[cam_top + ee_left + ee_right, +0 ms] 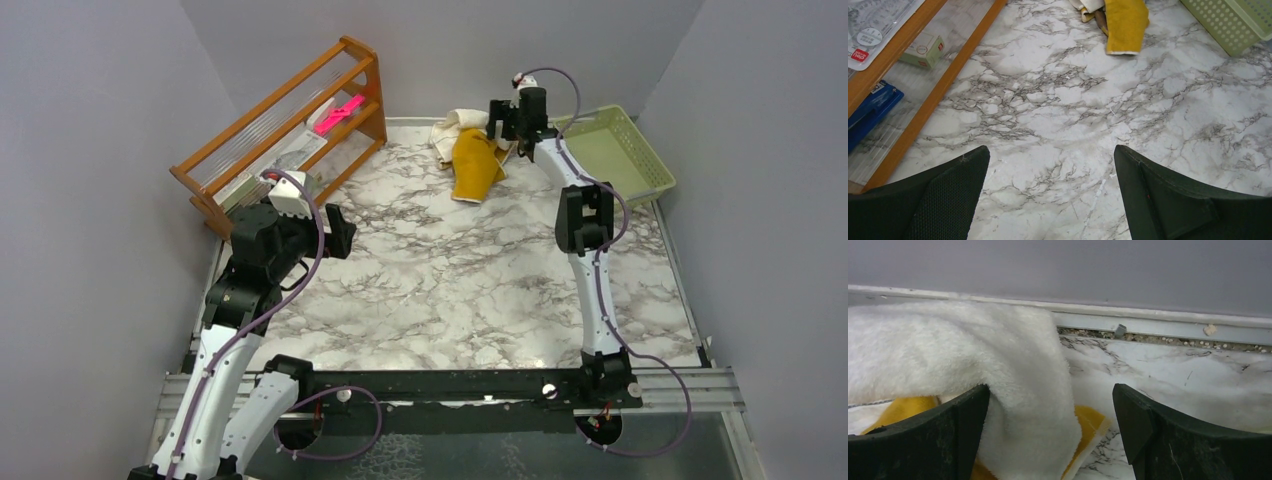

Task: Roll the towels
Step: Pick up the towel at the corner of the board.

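The cream-white towel lies crumpled at the far middle of the marble table, partly over the mustard-yellow towel. My right gripper is open at the right end of the pile. In the right wrist view a fold of the white towel hangs between its spread fingers, with a corner of the yellow towel under it. My left gripper is open and empty over the left part of the table. The left wrist view shows both towels far ahead, the yellow one in front.
A wooden rack with a pink item and boxes stands at the back left. A pale green basket stands at the back right, next to the right arm. Grey walls close in the table on three sides.
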`<state>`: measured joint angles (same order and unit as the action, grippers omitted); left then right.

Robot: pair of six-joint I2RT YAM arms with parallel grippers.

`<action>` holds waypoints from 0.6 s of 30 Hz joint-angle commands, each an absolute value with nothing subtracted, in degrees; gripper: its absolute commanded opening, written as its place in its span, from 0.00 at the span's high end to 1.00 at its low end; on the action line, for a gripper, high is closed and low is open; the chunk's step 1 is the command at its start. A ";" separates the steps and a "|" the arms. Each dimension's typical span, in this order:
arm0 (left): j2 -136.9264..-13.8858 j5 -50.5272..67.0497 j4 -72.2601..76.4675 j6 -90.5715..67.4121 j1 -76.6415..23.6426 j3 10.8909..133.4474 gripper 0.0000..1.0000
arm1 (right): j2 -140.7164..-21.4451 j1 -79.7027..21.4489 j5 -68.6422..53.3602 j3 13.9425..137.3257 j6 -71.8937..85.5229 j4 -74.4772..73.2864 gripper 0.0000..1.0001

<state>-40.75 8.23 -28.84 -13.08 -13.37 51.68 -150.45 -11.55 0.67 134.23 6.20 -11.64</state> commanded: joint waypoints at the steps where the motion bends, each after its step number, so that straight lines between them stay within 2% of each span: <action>1: -39.96 6.52 -29.75 -12.05 -13.45 51.73 0.01 | -153.83 -10.00 -8.88 137.24 12.47 -13.23 0.17; 2: -40.05 6.45 -29.71 -12.06 -13.46 51.81 0.01 | -153.86 -10.02 -10.24 137.03 12.83 -13.04 0.30; 4: -40.22 6.52 -29.79 -12.04 -13.45 51.89 0.01 | -152.89 -9.98 -12.95 135.74 13.82 -11.72 0.66; 5: -40.38 6.53 -29.77 -12.04 -13.45 51.86 0.01 | -151.88 -10.01 -14.06 134.76 14.53 -10.67 0.80; 6: -40.42 6.51 -29.78 -12.04 -13.45 51.86 0.01 | -150.77 -10.00 -15.24 133.71 15.08 -9.38 0.92; 7: -40.52 6.50 -29.74 -12.04 -13.45 51.86 0.01 | -149.51 -10.02 -16.14 132.99 15.54 -8.34 0.98; 18: -40.84 6.22 -29.53 -12.43 -13.45 51.35 0.01 | -133.23 -10.14 -21.92 133.03 17.96 0.79 0.99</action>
